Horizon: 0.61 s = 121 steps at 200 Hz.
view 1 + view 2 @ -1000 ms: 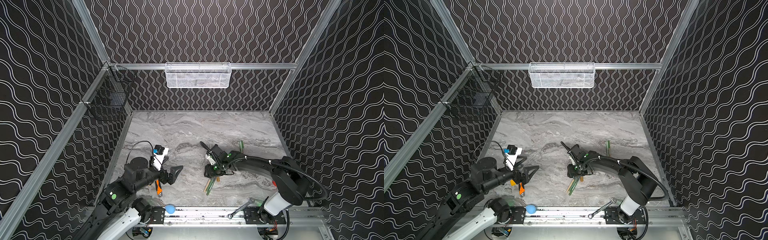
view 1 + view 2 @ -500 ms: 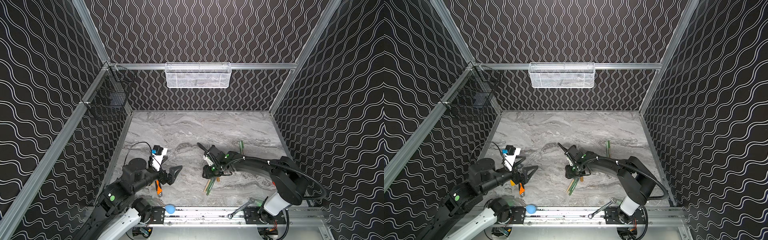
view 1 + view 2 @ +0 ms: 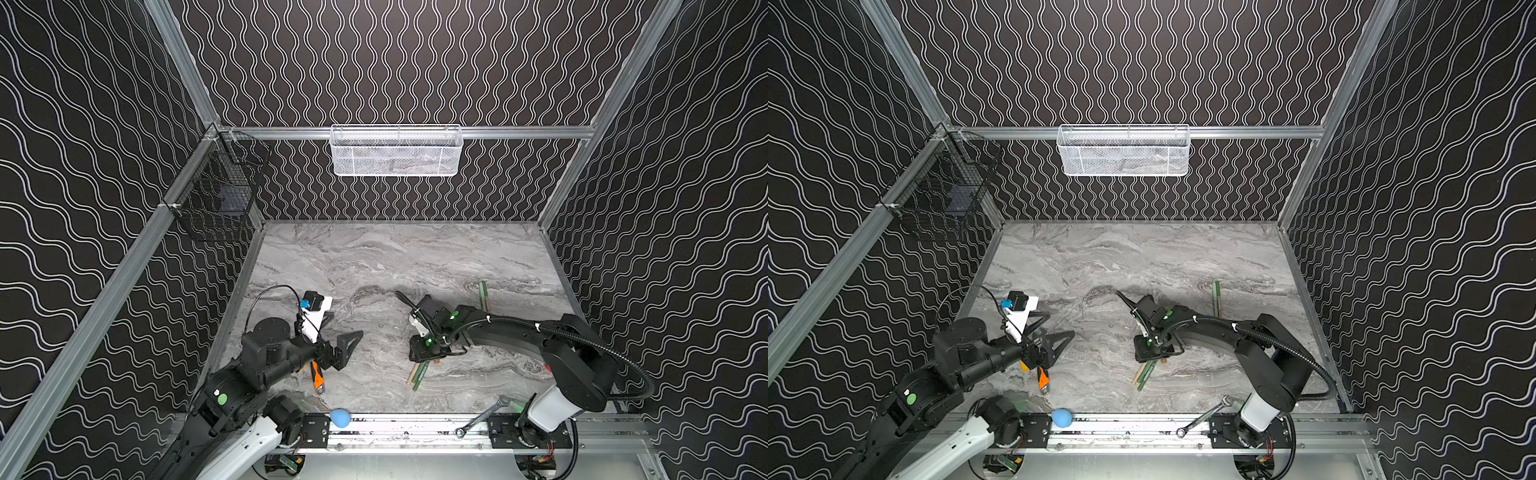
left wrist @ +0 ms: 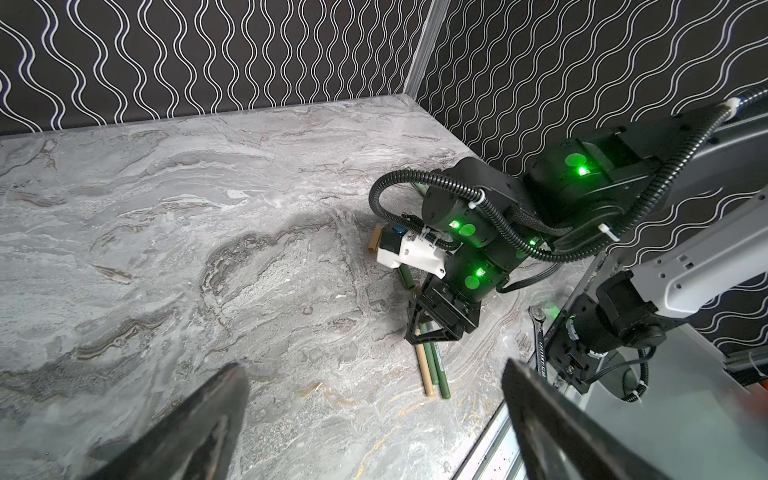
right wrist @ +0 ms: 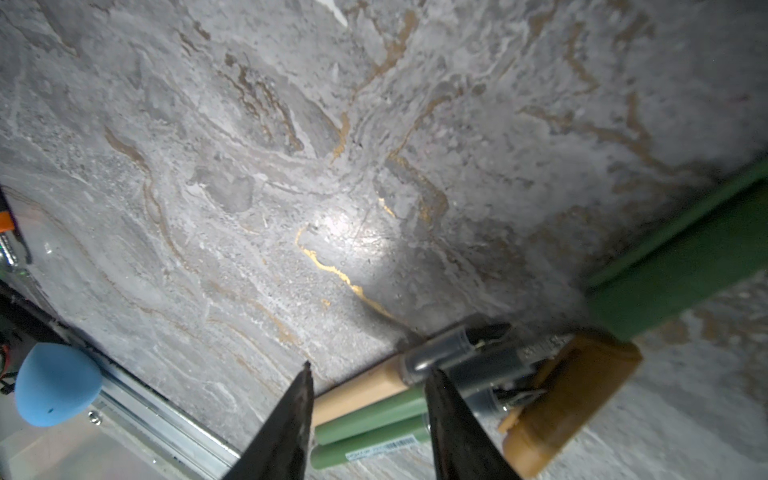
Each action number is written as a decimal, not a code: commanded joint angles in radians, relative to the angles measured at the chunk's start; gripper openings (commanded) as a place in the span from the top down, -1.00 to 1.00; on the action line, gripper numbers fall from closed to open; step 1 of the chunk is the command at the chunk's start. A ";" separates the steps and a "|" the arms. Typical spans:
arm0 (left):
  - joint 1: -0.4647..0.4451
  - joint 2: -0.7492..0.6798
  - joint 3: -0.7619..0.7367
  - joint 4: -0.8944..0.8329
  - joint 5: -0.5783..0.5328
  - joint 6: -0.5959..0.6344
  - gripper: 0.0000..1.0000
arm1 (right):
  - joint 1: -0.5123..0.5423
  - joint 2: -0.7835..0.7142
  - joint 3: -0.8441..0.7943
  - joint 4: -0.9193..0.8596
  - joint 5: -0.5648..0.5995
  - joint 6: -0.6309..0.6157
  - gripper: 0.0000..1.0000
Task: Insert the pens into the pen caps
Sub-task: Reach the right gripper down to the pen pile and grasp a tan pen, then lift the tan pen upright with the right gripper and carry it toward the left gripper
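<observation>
Three pens, one tan (image 5: pixel 357 392) and two green (image 5: pixel 370 415), lie side by side at the front middle (image 3: pixel 417 374) (image 3: pixel 1144 376) (image 4: pixel 432 370). My right gripper (image 3: pixel 428 359) (image 3: pixel 1152 357) (image 4: pixel 430 338) (image 5: pixel 370 368) stands low over them. Its jaws are apart, with the pens' butt ends in the gap and nothing pinched. The pens' dark tips (image 5: pixel 457 345) point away past one finger. A tan pen cap (image 4: pixel 376 243) and a green tube (image 4: pixel 406 279) lie behind that gripper. Two green sticks (image 3: pixel 483 295) (image 3: pixel 1217 297) lie at the back right. My left gripper (image 3: pixel 345 326) (image 3: pixel 1061 323) (image 4: pixel 374 368) hangs wide open and empty at the left.
A blurred tan-orange stubby piece (image 5: pixel 569 395) sits by the pens' tips. An orange-handled knife (image 3: pixel 318 376) (image 3: pixel 1042 380) lies under my left arm. A wrench (image 3: pixel 482 417) (image 3: pixel 1204 415) and a blue ball (image 3: pixel 340 417) (image 5: pixel 56 390) rest on the front rail. Baskets hang on the back wall (image 3: pixel 397 151) and left wall (image 3: pixel 220 199).
My right gripper has edged a little toward the front over the pens, and its jaws have narrowed slightly. My left arm has barely moved.
</observation>
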 commanded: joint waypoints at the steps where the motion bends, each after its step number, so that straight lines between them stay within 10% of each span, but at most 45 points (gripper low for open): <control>1: 0.003 -0.004 0.005 0.010 0.006 0.019 -0.97 | 0.001 0.013 0.007 -0.020 0.013 0.012 0.05; 121: 0.008 -0.025 0.005 0.007 0.004 0.021 -0.98 | 0.015 0.116 0.111 -0.062 0.062 0.003 0.19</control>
